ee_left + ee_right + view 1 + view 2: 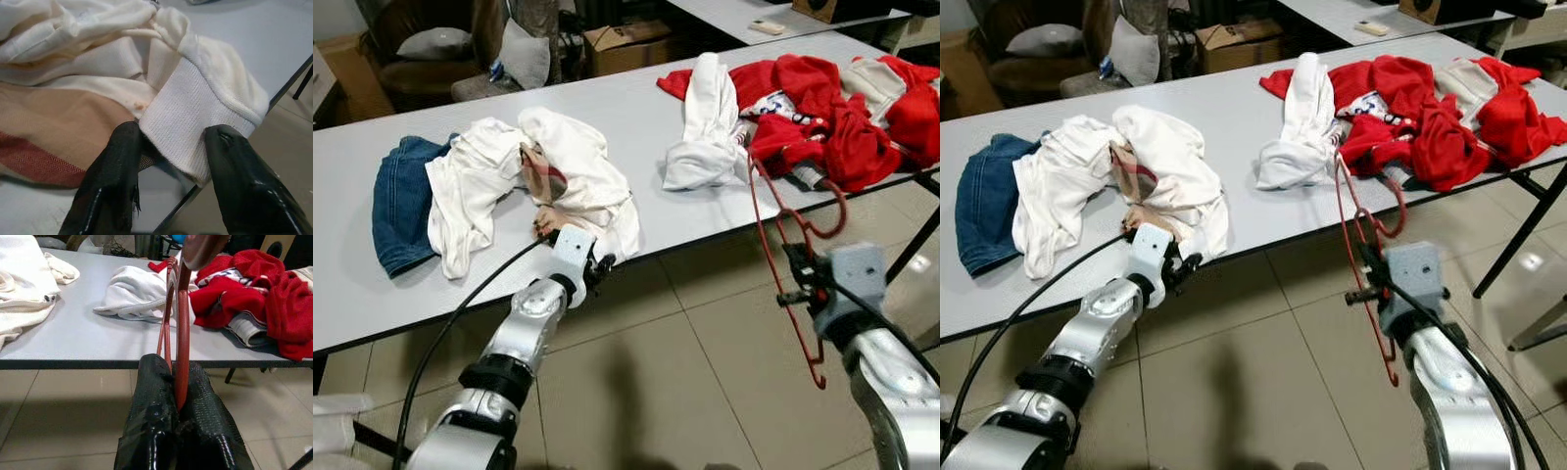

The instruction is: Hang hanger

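Observation:
A red wire hanger (pixel 182 333) stands upright in my right gripper (pixel 795 275), which is shut on its wire partway up in front of the table's front edge, to the right. Its hook (pixel 840 211) reaches up near the red clothes. My left gripper (pixel 600 266) is at the table's front edge by a cream-white garment (pixel 573 166) with a tan and red plaid lining. In the left wrist view its fingers (pixel 117 166) stand open, one on each side of the garment's ribbed white cuff (pixel 186 117), which lies between them at the edge.
The long grey table (pixel 636 108) also carries folded blue jeans (pixel 401 201) at the left, a white garment (pixel 705 127) and a heap of red clothes (pixel 827 113) at the right. A cardboard box (pixel 626 44) and a chair (pixel 431 59) stand behind. Tiled floor lies in front.

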You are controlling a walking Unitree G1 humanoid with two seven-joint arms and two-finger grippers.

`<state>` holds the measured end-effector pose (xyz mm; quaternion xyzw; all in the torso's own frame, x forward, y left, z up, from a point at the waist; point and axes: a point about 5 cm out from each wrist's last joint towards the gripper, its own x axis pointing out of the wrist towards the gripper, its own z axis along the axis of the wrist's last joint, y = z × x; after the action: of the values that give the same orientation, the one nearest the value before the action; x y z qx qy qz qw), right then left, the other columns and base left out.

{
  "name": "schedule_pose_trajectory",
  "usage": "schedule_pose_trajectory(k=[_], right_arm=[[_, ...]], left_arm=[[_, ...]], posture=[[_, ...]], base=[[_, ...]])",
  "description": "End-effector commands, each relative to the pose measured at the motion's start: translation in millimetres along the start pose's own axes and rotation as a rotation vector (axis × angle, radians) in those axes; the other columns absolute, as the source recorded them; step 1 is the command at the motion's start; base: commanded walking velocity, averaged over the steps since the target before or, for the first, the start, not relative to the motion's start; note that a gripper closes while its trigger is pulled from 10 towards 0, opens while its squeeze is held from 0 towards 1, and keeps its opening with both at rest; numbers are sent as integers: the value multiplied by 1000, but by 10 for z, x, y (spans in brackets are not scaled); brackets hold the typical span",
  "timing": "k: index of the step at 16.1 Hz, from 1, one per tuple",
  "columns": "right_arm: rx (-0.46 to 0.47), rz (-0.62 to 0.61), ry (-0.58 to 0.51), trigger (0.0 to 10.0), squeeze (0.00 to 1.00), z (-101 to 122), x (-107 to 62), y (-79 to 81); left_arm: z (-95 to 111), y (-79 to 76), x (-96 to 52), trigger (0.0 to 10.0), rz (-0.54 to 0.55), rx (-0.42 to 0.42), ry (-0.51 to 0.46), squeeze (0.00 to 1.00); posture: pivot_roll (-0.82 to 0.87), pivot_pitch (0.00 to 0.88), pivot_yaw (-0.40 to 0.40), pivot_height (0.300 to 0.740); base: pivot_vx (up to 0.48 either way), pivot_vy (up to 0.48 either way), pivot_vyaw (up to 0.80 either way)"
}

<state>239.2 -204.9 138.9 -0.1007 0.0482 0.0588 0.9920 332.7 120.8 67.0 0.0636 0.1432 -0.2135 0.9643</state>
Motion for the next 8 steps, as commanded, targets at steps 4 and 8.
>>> schedule_pose_trajectory(k=[4,8], right_arm=[[-4,4,-23,10000,0,43,21,42],[7,-4,-14,10000,0,-3,5,70]], left_arm=[[50,25,5,0,-20,9,-27,0],[43,48,-7,0,-44,-4,-27,0]], posture=[[-244,0,87,740],[-234,4,104,740]], base=[[0,0,0],[0,0,0]])
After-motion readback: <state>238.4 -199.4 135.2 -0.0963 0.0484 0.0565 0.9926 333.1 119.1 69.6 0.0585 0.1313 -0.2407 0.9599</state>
